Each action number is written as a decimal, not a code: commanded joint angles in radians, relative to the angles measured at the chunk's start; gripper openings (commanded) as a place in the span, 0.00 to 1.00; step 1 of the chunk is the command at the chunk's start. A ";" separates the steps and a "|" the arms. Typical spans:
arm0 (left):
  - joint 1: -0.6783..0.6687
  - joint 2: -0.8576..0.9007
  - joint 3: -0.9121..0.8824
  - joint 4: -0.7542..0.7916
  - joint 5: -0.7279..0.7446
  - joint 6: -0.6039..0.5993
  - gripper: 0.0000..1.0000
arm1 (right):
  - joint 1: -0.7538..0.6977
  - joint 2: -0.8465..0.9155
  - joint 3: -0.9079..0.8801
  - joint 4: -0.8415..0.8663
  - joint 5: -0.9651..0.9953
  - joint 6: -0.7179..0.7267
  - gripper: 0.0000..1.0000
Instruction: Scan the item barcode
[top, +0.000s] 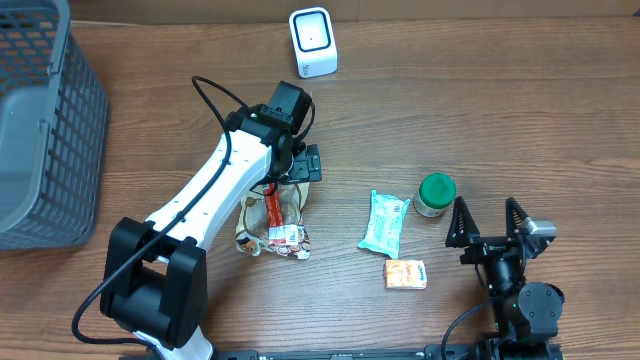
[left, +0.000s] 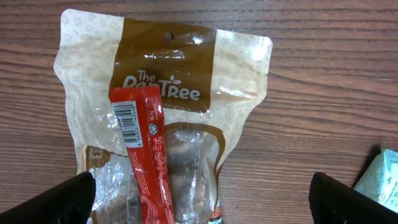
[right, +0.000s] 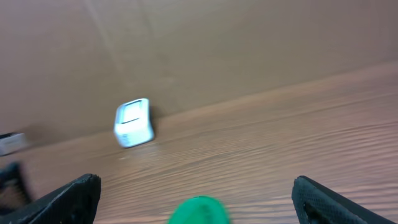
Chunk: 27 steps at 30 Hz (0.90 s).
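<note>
From my remote seat, the grey mesh basket (top: 40, 130) fills the left edge of the table (top: 500, 110), its side running out of frame. A strip of bare wood separates it from the left arm, which reaches from the near edge up toward the middle. The left gripper (top: 292, 172) hangs over the top end of a cream-and-brown pouch (top: 270, 228), fingers spread wide and gripping nothing. In the left wrist view its black fingertips (left: 62, 199) sit at the two lower corners, with the pouch flat on the wood between them.

The red stick packet (left: 148, 162) lies lengthwise on top of that pouch, slightly tilted, its barcode (left: 129, 124) facing up. The white scanner (top: 313, 42) stands near the far edge, well apart from the pouch, with open wood between them.

Right of the pouch, past a gap of bare wood, a mint wipes pack (top: 386, 222) lies near a green-lidded jar (top: 435, 194). An orange packet (top: 406, 274) lies just below the pack. The right gripper (top: 486, 212) hovers at the near right, just beside the jar, its fingers likewise splayed and holding nothing. Its wrist view is blurred, with the scanner far off and the green lid low in frame. Beyond the jar, the far right of the table is open wood to the edge.
</note>
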 joint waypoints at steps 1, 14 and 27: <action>-0.001 -0.017 -0.004 0.005 -0.006 -0.003 1.00 | -0.002 -0.010 -0.010 0.010 -0.140 0.126 1.00; 0.002 -0.017 0.003 0.139 -0.027 -0.003 1.00 | -0.004 -0.010 0.167 -0.153 -0.094 0.203 1.00; 0.032 -0.017 0.166 -0.003 -0.028 -0.002 1.00 | -0.004 0.224 0.815 -0.569 0.025 0.140 1.00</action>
